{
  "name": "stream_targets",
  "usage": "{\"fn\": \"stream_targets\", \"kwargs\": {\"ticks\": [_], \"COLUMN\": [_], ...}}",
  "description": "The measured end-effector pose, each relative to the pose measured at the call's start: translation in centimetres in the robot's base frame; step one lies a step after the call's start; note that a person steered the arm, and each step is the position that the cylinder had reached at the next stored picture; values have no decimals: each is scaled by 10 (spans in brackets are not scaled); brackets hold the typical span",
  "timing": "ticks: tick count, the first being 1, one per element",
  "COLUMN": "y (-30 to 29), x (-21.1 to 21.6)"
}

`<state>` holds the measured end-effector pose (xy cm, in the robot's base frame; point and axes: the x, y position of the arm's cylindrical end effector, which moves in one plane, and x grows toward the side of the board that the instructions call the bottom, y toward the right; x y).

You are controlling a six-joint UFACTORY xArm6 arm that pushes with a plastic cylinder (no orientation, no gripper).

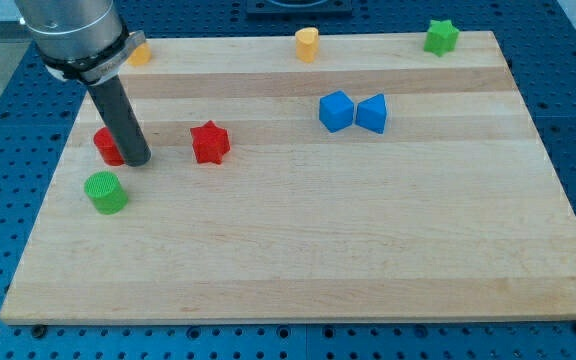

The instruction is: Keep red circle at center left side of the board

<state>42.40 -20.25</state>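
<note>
The red circle sits near the board's left edge, about mid-height, partly hidden behind my rod. My tip rests on the board right against the red circle's right side. A red star lies a short way to the tip's right. A green circle lies just below the red circle, at the tip's lower left.
A blue cube and a blue triangular block sit together right of centre. A yellow heart-like block and a green star lie along the top edge. A yellow block shows at the top left, partly behind the arm.
</note>
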Motion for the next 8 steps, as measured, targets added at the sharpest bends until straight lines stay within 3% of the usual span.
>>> {"fn": "stream_targets", "kwargs": {"ticks": [4, 6, 7, 8], "y": [-32, -25, -90, -102], "x": [-8, 27, 40, 36]}}
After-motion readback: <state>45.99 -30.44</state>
